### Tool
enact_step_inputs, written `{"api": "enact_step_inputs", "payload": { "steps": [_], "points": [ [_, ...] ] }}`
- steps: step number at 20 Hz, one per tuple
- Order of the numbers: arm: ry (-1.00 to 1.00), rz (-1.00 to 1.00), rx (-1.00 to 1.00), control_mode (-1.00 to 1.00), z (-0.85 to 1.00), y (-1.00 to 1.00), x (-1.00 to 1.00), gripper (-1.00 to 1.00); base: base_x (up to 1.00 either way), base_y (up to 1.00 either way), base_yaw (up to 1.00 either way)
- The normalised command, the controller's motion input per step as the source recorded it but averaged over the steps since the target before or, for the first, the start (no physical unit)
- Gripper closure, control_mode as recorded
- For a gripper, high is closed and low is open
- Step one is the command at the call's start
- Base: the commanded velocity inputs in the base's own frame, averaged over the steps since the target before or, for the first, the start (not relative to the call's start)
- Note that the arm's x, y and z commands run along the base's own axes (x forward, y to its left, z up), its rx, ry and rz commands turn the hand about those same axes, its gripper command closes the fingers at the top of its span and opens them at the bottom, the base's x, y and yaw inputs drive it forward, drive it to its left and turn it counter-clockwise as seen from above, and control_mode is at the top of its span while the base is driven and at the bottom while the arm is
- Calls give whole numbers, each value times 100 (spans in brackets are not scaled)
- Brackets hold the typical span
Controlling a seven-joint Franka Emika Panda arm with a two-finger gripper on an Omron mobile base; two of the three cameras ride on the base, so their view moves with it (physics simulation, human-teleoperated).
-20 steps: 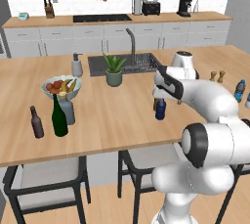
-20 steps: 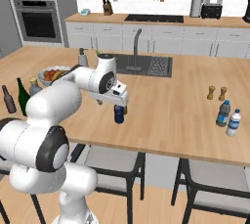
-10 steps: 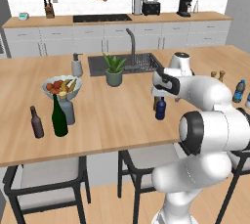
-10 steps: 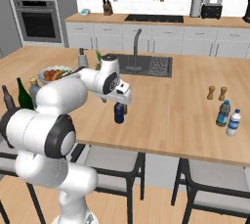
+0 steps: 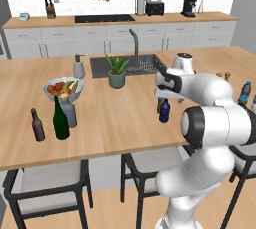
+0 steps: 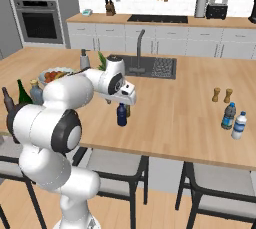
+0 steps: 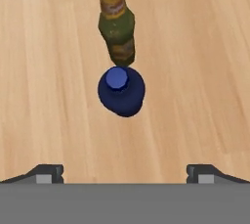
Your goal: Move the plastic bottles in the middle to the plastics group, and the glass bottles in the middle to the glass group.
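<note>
A small navy-blue plastic bottle (image 5: 164, 112) (image 6: 121, 115) stands mid-counter, seen from above as a round blue cap and shoulders (image 7: 121, 91). Close behind it is a slim amber-olive beer bottle (image 7: 116, 22) (image 6: 128, 111). My gripper (image 7: 124, 174) (image 5: 162, 94) (image 6: 121, 102) hovers just above the navy bottle, open, with nothing between its fingers. At the left, a tall green wine bottle (image 5: 61, 120) (image 6: 21, 93) stands beside a grey-blue flask (image 5: 70, 113) and a dark brown bottle (image 5: 36, 124). A light blue water bottle (image 6: 228, 116) and a pale bottle (image 6: 239, 125) stand at the right.
A fruit bowl (image 5: 63, 88) sits behind the left bottles. A potted plant (image 5: 117, 71), soap dispenser (image 5: 78, 67) and sink with faucet (image 5: 134, 48) lie further back. Two small shakers (image 6: 222, 95) stand near the plastics. Stools sit under the counter's front edge.
The arm's elbow has folded in closer to the base. The hand stays over the navy bottle and has shifted only slightly. No bottle has moved.
</note>
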Motion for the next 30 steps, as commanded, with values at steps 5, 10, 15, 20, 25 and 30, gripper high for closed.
{"api": "enact_step_inputs", "payload": {
  "steps": [5,10,15,20,25,30],
  "points": [
    [-1,0,0,-100,-29,0,26,-100,0,0,0],
    [-4,1,0,-100,-5,-1,16,-100,0,0,0],
    [0,0,0,-100,0,-4,28,-100,0,0,0],
    [0,0,0,-100,-3,0,2,-100,0,0,0],
    [0,0,0,-100,-13,0,0,-100,0,0,0],
    [0,0,0,-100,-26,0,1,-100,0,0,0]
  ]
}}
